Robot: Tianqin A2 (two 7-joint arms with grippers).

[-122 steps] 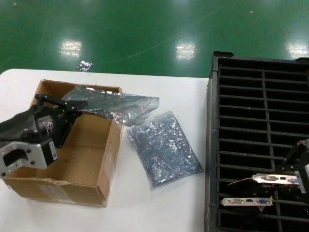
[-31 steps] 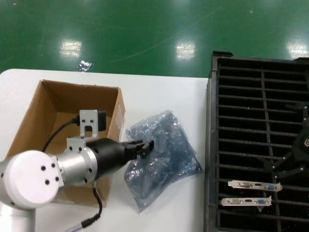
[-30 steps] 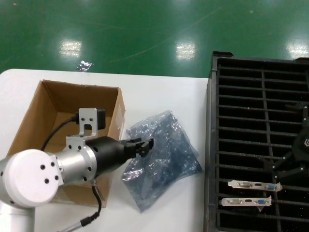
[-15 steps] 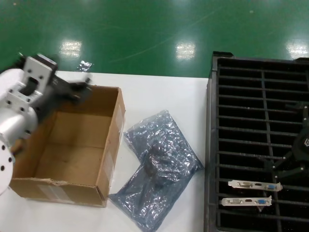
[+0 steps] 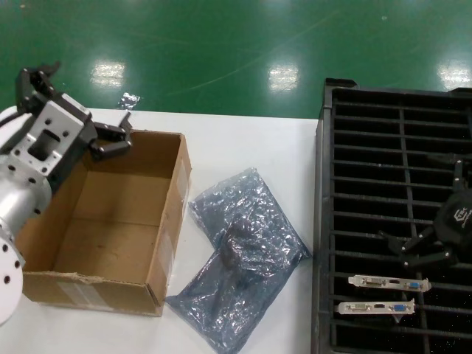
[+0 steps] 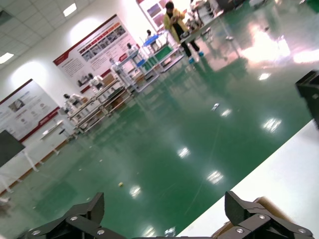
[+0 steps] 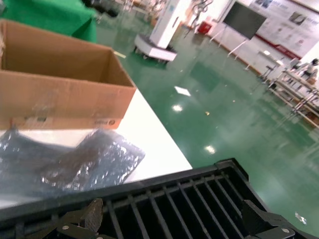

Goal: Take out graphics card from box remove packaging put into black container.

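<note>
Head view: black container [image 5: 394, 221] fills the right, two graphics cards [image 5: 389, 282] slotted low; box [image 5: 103, 221] at left; packaging [image 5: 243, 254] (crumpled) centre. Left tool [image 5: 74, 110] upper left, right tool [image 5: 431, 232] right, both wide, empty.

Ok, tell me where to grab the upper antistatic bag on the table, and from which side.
Grip the upper bag at its far corner, coming straight down from above. It lies flat on the white table with its near end overlapping the second bag, so the far corner is free. The left gripper, open above the box, looks the nearer one; the right gripper hangs open over the black container.
</note>
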